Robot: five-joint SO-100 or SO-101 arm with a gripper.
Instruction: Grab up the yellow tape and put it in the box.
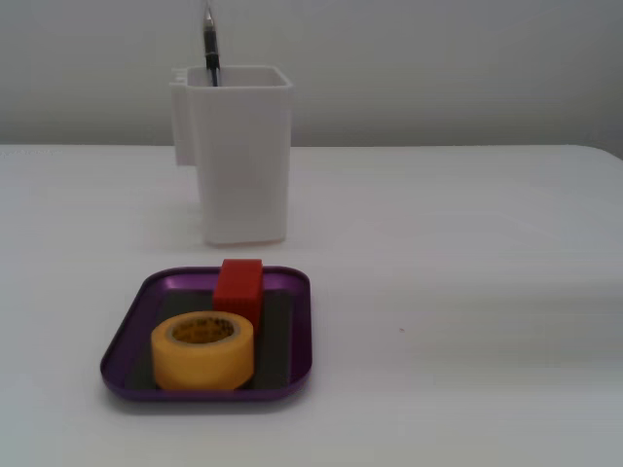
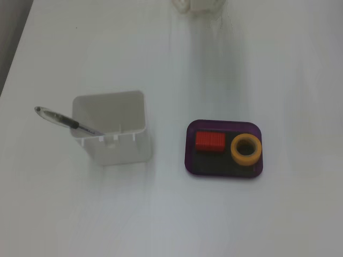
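The yellow tape (image 1: pixel 202 350) lies flat inside the purple box (image 1: pixel 127 336), at its near side in a fixed view. From above, the tape (image 2: pixel 246 149) sits in the right half of the box (image 2: pixel 225 124). A red cube (image 1: pixel 238 287) stands behind the tape in the box; it also shows in the other fixed view (image 2: pixel 210 142), left of the tape. The gripper is almost out of both fixed views. Only a white piece of the gripper shows at the top edge from above.
A tall white square container (image 1: pixel 240 151) with a pen (image 1: pixel 210 44) in it stands behind the box. From above, the container (image 2: pixel 111 128) is left of the box and the pen (image 2: pixel 67 122) leans out to the left. White table all around.
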